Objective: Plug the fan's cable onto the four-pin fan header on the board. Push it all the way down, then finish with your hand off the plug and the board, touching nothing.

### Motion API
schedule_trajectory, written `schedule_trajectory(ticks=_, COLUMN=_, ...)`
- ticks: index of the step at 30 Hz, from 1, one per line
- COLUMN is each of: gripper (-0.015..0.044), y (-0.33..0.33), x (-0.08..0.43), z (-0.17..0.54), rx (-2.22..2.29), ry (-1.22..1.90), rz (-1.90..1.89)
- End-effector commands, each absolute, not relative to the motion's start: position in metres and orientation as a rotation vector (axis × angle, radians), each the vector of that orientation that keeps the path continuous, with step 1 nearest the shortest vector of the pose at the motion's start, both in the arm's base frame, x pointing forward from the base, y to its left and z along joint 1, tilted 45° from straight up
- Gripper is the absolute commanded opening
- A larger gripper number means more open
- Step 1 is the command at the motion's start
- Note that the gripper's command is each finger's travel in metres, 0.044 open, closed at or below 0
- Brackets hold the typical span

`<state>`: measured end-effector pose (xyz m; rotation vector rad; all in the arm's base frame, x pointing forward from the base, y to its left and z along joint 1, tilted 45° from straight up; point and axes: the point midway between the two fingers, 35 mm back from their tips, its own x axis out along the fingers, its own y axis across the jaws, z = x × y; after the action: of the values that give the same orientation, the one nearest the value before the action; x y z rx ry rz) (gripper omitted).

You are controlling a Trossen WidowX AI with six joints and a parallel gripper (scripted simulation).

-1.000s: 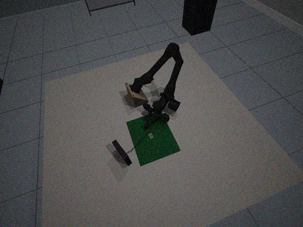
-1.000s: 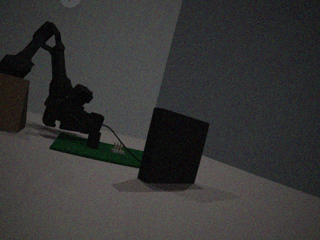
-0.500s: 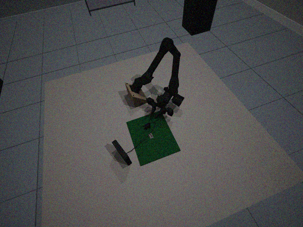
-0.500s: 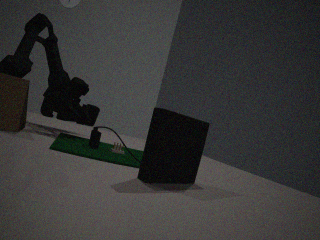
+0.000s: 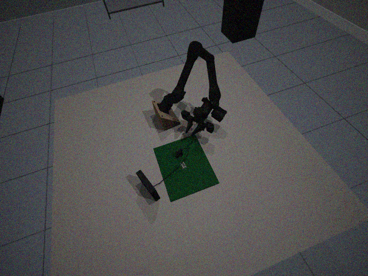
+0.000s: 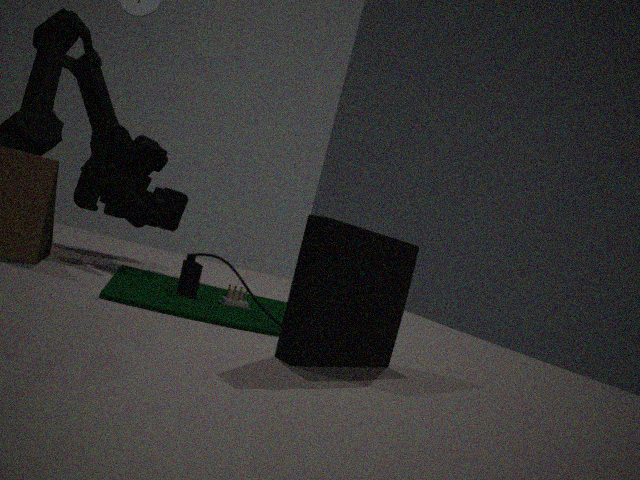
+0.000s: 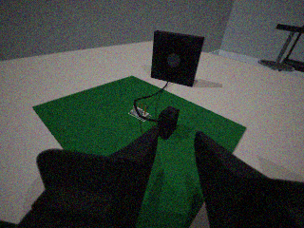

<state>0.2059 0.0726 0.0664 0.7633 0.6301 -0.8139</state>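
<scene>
The dark plug (image 5: 178,153) (image 6: 189,279) (image 7: 168,123) stands about upright on the green board (image 5: 196,184) (image 6: 139,281) (image 7: 85,109), beside the white four-pin header (image 5: 183,165) (image 6: 236,301) (image 7: 131,111) and off its pins. The header's pins are bare. The thin black cable (image 6: 232,266) (image 7: 151,97) arches from the plug to the fan (image 5: 148,185) (image 6: 346,294) (image 7: 177,57). My gripper (image 5: 190,132) (image 7: 177,134) is partly open and empty, back from the plug and above the board's arm-side edge. Its fingertips are in open air in the exterior view.
The fan stands upright past the board's far edge, and its cable crosses the board near the header. The arm's wooden base block (image 5: 166,122) (image 6: 25,206) stands to the left of the gripper in the top view. A dark block (image 5: 242,20) stands on the floor beyond the pale mat (image 5: 252,222).
</scene>
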Motion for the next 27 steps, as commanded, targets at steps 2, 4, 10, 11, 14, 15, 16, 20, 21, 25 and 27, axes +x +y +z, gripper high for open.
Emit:
schedule_trajectory(ticks=2, gripper=0.014, y=0.072, x=0.201, z=0.078, rx=0.77, ry=0.623, rz=-0.811)
schedule_trajectory(ticks=4, gripper=0.0193, y=0.071, x=0.2, z=0.077, rx=0.761, ry=0.637, rz=-0.818)
schedule_trajectory(ticks=10, gripper=0.035, y=0.063, x=0.199, z=0.069, rx=0.687, ry=0.765, rz=-0.87)
schedule_trajectory(ticks=11, gripper=0.0376, y=0.061, x=0.199, z=0.068, rx=0.676, ry=0.788, rz=-0.877)
schedule_trajectory(ticks=14, gripper=0.044, y=0.058, x=0.198, z=0.064, rx=0.645, ry=0.857, rz=-0.896)
schedule_trajectory(ticks=15, gripper=0.044, y=0.057, x=0.197, z=0.063, rx=0.636, ry=0.881, rz=-0.902)
schedule_trajectory(ticks=16, gripper=0.044, y=0.056, x=0.197, z=0.062, rx=0.628, ry=0.904, rz=-0.907)
schedule_trajectory(ticks=20, gripper=0.044, y=0.051, x=0.195, z=0.059, rx=0.598, ry=1.0, rz=-0.923)
schedule_trajectory(ticks=21, gripper=0.044, y=0.051, x=0.195, z=0.058, rx=0.592, ry=1.024, rz=-0.925)
schedule_trajectory(ticks=25, gripper=0.044, y=0.047, x=0.193, z=0.055, rx=0.573, ry=1.12, rz=-0.931)
schedule_trajectory(ticks=27, gripper=0.044, y=0.046, x=0.192, z=0.054, rx=0.567, ry=1.169, rz=-0.93)
